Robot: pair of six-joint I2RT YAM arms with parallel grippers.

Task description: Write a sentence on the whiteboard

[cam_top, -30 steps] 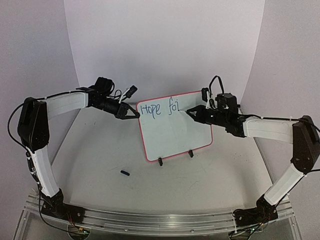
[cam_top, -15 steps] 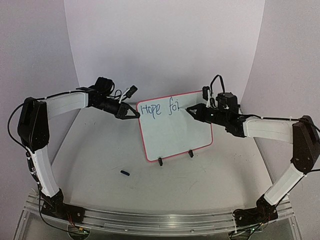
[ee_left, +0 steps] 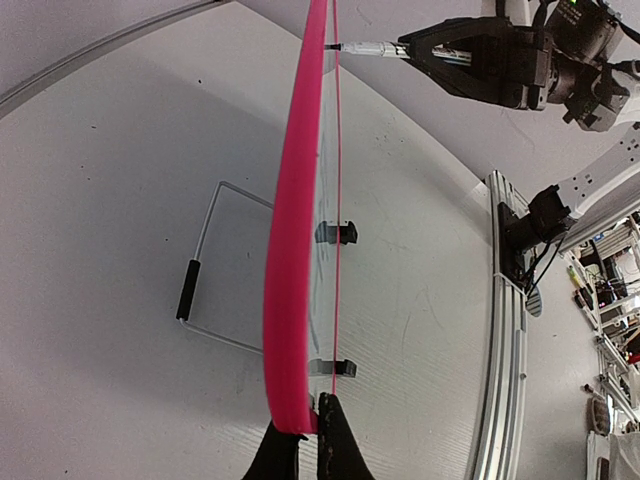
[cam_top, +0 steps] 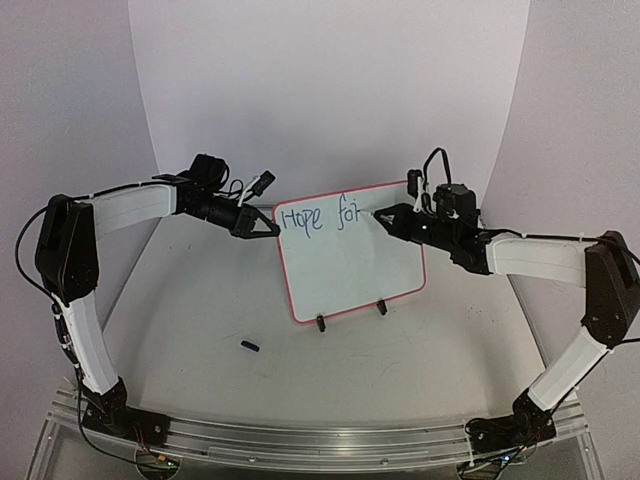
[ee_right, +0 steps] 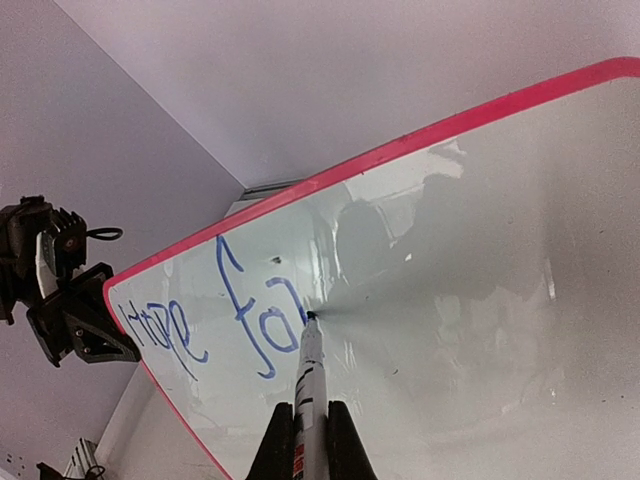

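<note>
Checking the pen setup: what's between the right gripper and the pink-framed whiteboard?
A slim white marker, clamped in the right gripper, spans it, dark tip touching the pink-framed whiteboard beside the blue writing; the right wrist view shows this.

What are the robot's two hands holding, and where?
The left hand pinches the pink-framed white board at a top corner. The right hand grips a slim pale marker by its barrel.

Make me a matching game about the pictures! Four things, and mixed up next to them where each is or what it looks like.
Things:
1 whiteboard
2 sentence
3 marker
4 small dark piece

Clues:
A lying on the table
B pinched at its edge by the left gripper
C clamped in the right gripper
D blue handwriting, unfinished

Pairs: 1-B, 2-D, 3-C, 4-A
</note>
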